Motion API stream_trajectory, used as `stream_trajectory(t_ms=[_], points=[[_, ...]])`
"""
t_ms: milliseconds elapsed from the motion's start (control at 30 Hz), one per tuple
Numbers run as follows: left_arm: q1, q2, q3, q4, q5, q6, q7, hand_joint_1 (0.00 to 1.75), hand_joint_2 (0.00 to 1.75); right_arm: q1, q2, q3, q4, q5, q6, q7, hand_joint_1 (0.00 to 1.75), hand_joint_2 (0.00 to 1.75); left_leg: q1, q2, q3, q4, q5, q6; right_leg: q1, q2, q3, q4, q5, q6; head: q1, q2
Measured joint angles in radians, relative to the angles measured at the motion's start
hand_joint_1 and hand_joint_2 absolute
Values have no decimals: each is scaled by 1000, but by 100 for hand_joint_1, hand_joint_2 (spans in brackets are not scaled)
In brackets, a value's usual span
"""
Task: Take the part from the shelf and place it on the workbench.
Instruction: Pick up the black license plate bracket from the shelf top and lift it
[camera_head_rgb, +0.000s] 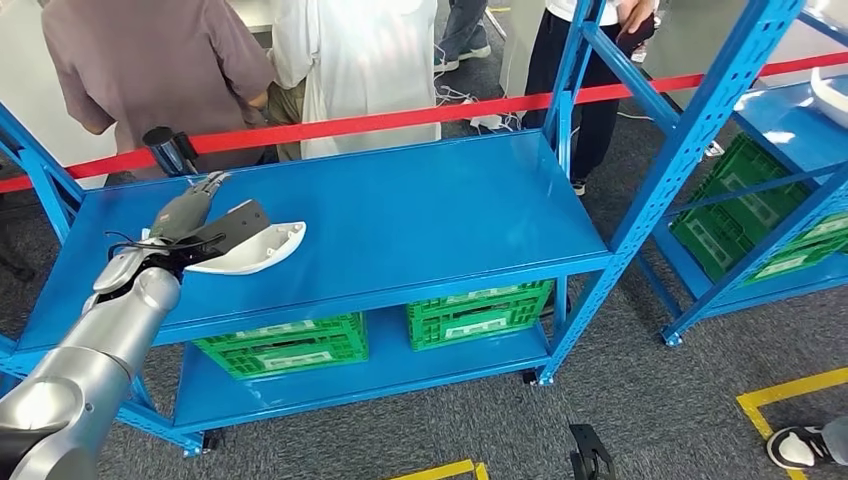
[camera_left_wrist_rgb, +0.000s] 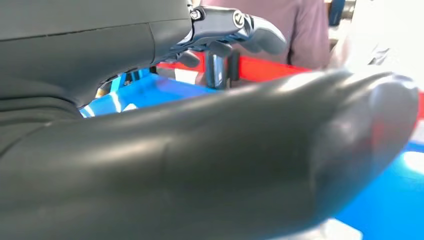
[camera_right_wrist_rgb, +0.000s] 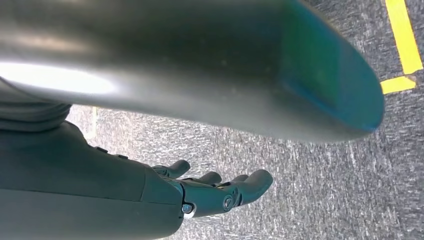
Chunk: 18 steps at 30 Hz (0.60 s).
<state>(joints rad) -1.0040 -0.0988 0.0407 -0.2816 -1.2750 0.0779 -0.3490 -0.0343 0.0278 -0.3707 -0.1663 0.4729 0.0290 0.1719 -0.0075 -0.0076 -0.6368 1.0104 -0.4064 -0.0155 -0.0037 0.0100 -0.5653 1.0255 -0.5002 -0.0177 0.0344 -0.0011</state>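
**Fig. — Left hand open beside white part on blue shelf top**

Head view: the left hand (camera_head_rgb: 190, 225), at the end of the silver arm, is over the left part of the flat blue metal shelf top (camera_head_rgb: 400, 210). Its fingers are open and extended beside the white curved moulded plastic part (camera_head_rgb: 255, 250), w/ the dark thumb lying over it. The part juts toward the shelf's middle, resting on the surface. Two green slatted plastic crates (camera_head_rgb: 285, 345) sit side by side on the lower level. A red barrier tape (camera_head_rgb: 400, 120) runs behind the shelf, w/ people standing beyond it. A second blue rack (camera_head_rgb: 790, 130) stands at right, w/ more green crates low down.

Left wrist view: thick dark thumb (camera_left_wrist_rgb: 225, 160) in foreground; lighter grey fingers (camera_left_wrist_rgb: 235, 27) extend beyond it. Blue shelf surface and red tape lie behind. Part itself not clearly made out here.

Right wrist view: the right hand (camera_right_wrist_rgb: 210, 192) hangs over grey carpet (camera_right_wrist_rgb: 325, 190), fingers loosely apart, holding nothing. Yellow floor tape (camera_right_wrist_rgb: 400, 45) lies nearby.
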Motion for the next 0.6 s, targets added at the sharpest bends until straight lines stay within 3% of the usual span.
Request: stream_trajectory(t_ms=[133, 300, 600], points=[[6, 0, -8, 2, 0, -1, 0, 0, 0, -1, -1, 0, 0, 0, 0, 0, 0, 0, -1, -5, -1, 1, -2, 4, -1, -3, 6, -8, -1, 1, 0, 0], [9, 0, -9, 3, -1, -1, 0, 0, 0, -1, -2, 0, 0, 0, 0, 0, 0, 0, -2, -5, -1, 1, -4, 11, -2, -4, 10, -16, 1, 12, 0, 0], [9, 0, -11, 3, -1, -11, 0, 0, 0, -1, -2, 0, 0, 1, 0, 0, 0, 0, -2, -4, 0, 1, -2, 14, -2, -4, 10, -16, 2, 17, 0, 0]])
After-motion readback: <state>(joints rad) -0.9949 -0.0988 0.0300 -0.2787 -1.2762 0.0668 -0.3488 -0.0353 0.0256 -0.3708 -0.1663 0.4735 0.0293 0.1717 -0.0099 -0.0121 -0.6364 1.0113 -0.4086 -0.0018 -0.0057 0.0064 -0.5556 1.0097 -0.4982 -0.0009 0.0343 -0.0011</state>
